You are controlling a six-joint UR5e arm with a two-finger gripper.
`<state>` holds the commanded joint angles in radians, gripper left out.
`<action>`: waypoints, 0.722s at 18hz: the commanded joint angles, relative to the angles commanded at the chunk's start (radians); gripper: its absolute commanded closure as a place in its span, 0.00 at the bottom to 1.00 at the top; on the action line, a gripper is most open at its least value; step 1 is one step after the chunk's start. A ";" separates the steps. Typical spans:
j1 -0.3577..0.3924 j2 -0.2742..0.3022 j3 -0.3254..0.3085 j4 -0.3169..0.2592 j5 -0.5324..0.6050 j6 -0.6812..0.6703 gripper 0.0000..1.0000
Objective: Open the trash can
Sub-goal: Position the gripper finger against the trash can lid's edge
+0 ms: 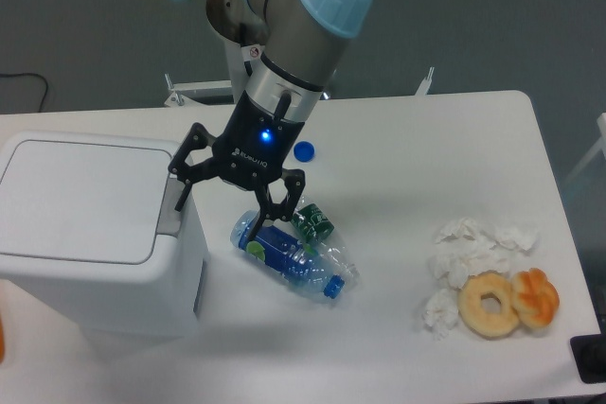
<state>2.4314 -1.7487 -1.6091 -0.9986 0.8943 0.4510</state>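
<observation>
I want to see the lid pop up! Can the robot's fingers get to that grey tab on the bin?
Probably yes. The open gripper hangs just right of the trash can, and one of its fingers is right by the grey tab. Nothing sits between them; the bottle lies lower, off to the side.

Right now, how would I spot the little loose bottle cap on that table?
Start at the big white trash can on the table's left, then look right past the robot's black gripper. The cap lies alone on the bare tabletop, beyond the crushed plastic bottle. It is the only small, round, solid blue thing there.
</observation>
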 joint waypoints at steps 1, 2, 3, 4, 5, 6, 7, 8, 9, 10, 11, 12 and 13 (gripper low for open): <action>0.000 0.000 0.000 0.000 0.000 0.000 0.00; 0.000 0.000 0.000 0.000 0.000 0.000 0.00; -0.002 0.000 -0.002 0.000 0.000 -0.002 0.00; -0.002 0.000 -0.002 0.000 0.000 0.000 0.00; -0.002 -0.003 -0.002 0.000 0.002 0.000 0.00; -0.002 -0.005 -0.002 0.000 0.002 0.000 0.00; -0.002 -0.005 -0.002 0.000 0.003 0.000 0.00; -0.002 -0.005 -0.003 0.000 0.002 0.000 0.00; -0.002 -0.005 -0.005 0.000 0.002 0.000 0.00; -0.002 -0.005 -0.006 0.000 0.003 0.000 0.00; -0.002 -0.005 -0.009 0.000 0.003 0.002 0.00; -0.002 -0.005 -0.011 0.002 0.003 0.002 0.00; -0.002 -0.005 -0.012 0.002 0.003 0.002 0.00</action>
<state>2.4298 -1.7533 -1.6214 -0.9971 0.8974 0.4525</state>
